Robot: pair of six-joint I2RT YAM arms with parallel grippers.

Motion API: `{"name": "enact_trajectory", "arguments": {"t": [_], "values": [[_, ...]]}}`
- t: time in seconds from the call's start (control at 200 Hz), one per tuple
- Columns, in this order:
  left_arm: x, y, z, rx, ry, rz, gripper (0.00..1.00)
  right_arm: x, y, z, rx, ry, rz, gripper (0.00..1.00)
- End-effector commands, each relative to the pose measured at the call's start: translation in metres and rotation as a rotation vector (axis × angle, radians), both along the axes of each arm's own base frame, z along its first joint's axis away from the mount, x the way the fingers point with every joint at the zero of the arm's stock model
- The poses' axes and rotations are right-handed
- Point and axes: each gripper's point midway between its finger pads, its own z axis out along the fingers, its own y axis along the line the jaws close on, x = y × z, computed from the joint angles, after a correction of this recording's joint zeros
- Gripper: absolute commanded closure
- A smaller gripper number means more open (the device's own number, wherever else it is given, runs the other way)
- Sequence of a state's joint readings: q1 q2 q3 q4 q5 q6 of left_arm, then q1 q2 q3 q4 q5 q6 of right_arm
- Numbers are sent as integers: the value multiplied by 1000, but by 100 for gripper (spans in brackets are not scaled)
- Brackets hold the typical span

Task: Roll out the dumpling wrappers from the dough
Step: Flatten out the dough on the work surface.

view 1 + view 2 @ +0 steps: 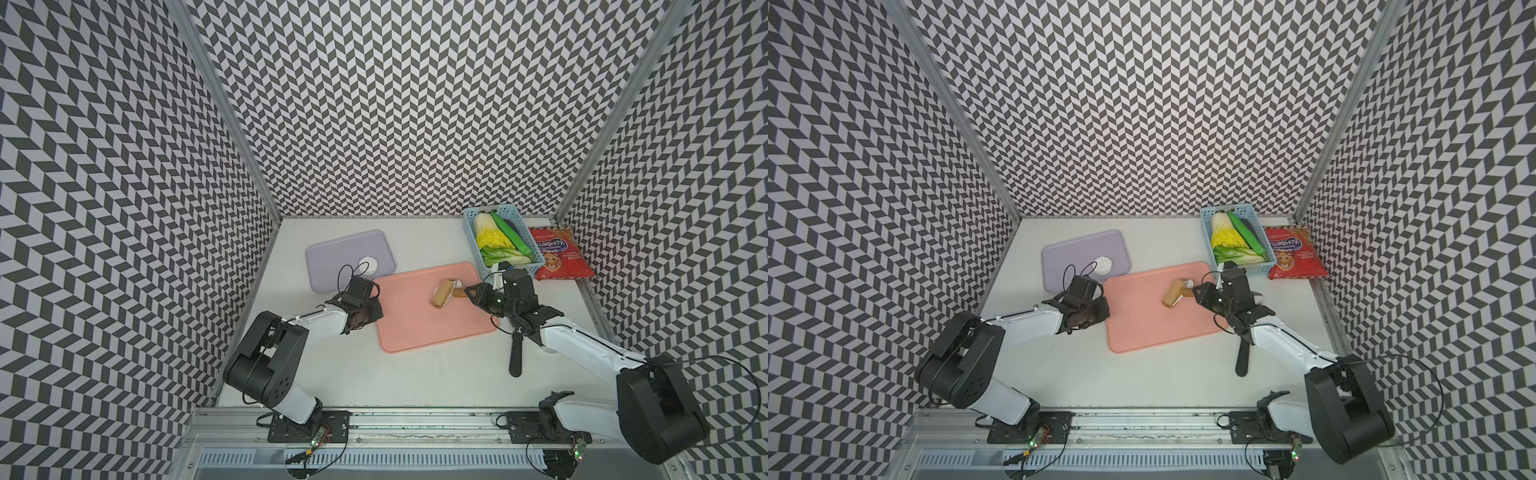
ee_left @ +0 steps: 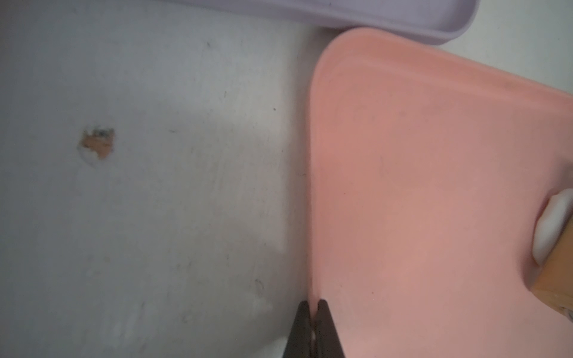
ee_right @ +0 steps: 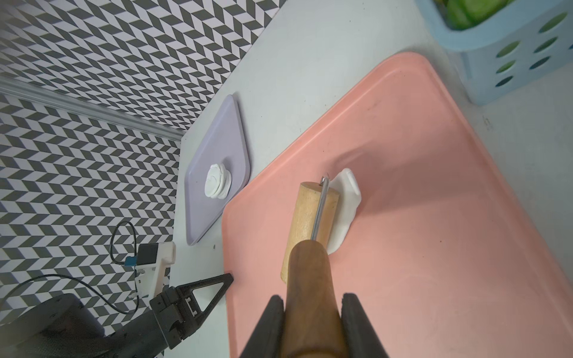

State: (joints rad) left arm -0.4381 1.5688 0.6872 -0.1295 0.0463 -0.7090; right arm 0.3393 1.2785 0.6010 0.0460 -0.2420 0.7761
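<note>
Starting on the left in a top view, the purple tray (image 1: 332, 249) holds a small stack of round white dumpling wrappers (image 1: 369, 266) at about its 4 o'clock spot. Next comes the left gripper (image 2: 313, 305). Its jaws are closed tight, and they seem to pinch the rim of the pink tray (image 1: 415, 324) near the tray's 10 o'clock corner, likely to stop it from sliding. On the pink tray, at about 1 o'clock, lies the dough (image 3: 348, 198), a small white lump with a bumpy edge. The wooden rolling pin (image 1: 442, 293) sits on one side of it, touching it. The right gripper (image 3: 313, 302) squeezes the pin's dark handle between its two fingers. The dough looks soft, light and probably a bit sticky. It will likely squash flat with a gentle push, so I think it is best worked through the pin and not grabbed. The wrappers look thin and floppy and could tear, so each one should be lifted softly by its edge.
</note>
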Motion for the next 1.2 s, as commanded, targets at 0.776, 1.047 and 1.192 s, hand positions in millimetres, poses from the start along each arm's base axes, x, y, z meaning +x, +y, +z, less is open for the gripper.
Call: {"name": "enact_trajectory", "arguments": {"t": [0.776, 1.047, 1.192], "values": [[-66, 32, -58, 168, 288, -18, 100, -14, -53, -106, -163, 271, -115, 100], [-67, 34, -58, 170, 290, -9, 100, -4, -49, -122, -183, 303, -103, 100], [-68, 36, -58, 177, 289, 3, 100, 3, -49, -126, -191, 307, -107, 100]]}}
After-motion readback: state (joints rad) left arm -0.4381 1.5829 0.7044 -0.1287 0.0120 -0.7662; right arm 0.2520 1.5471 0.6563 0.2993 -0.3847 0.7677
